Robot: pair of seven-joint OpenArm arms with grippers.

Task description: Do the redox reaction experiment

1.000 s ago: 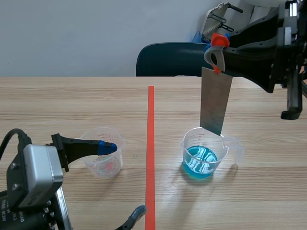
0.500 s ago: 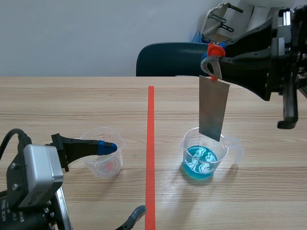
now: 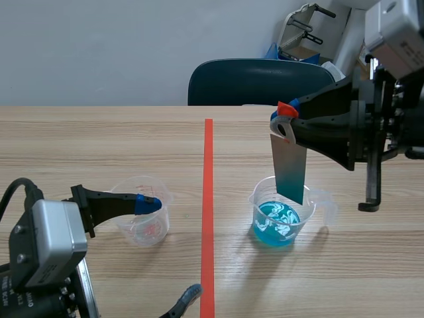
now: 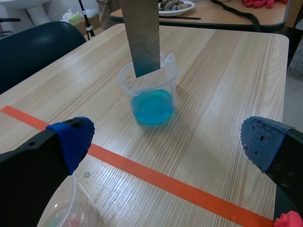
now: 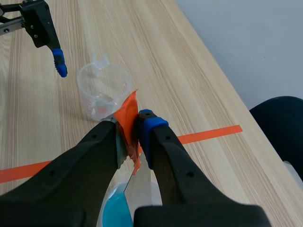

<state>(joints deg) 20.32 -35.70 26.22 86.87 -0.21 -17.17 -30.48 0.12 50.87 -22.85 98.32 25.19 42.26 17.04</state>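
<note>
My right gripper (image 3: 286, 126) is shut on the orange-taped top of a grey metal strip (image 3: 287, 169), which hangs upright. The strip's lower end sits at the mouth of a clear beaker (image 3: 283, 215) of blue liquid, above the liquid's surface. In the right wrist view the fingers (image 5: 151, 130) pinch the orange tape (image 5: 128, 118). A second clear beaker (image 3: 144, 222) with a small red bit inside stands left of the tape line. My left gripper (image 3: 171, 248) is open, one pad (image 3: 149, 203) over that beaker's rim. In the left wrist view the left gripper (image 4: 168, 139) faces the strip (image 4: 142, 38) and the blue beaker (image 4: 150, 94).
An orange-red tape line (image 3: 208, 199) runs down the table between the two beakers. A dark blue chair (image 3: 255, 83) stands behind the far table edge. Bare wood lies around both beakers.
My right gripper has come down and slightly left with the strip. The strip's lower end has dropped from above the blue beaker to its mouth. The left arm has not moved.
</note>
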